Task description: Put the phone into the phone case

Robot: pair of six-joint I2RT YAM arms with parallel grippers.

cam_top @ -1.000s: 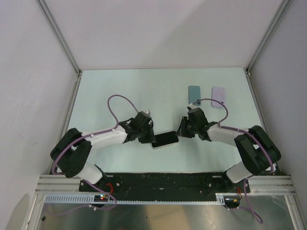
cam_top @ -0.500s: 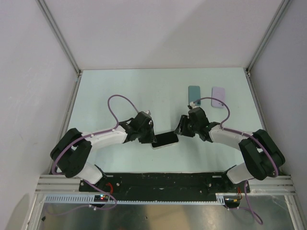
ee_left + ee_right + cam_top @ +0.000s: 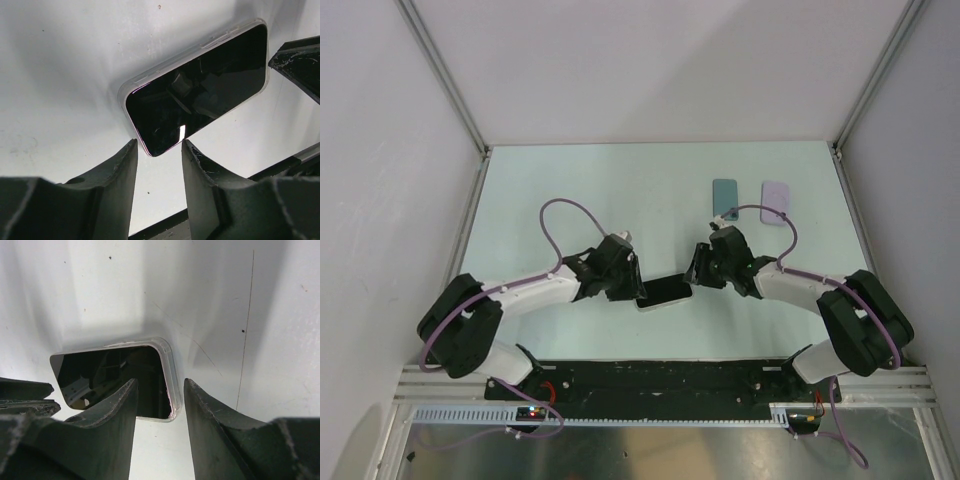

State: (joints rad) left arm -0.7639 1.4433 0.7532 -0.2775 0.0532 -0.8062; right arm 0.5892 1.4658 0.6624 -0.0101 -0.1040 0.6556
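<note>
Now phone (image 3: 665,291) flat on table (image 3: 570,190), unheld

Lies screen-up near the front middle. Left gripper (image 3: 159,143) fingers apart at one corner, right gripper (image 3: 160,382) fingers apart at the opposite end, neither clamping it

Robotics lab test cell seen from above: plain white panel walls (image 3: 650,70) on three sides, joined by silver aluminium frame posts (image 3: 442,75) at upper left and upper right, enclose a pale mint-green tabletop (image 3: 620,190). Along the bottom of the frame, a black mounting plate (image 3: 660,378) and slotted silver metal rails (image 3: 650,412) carry two white-and-black robot arms (image 3: 535,292) trailing purple cables (image 3: 565,202)
</note>
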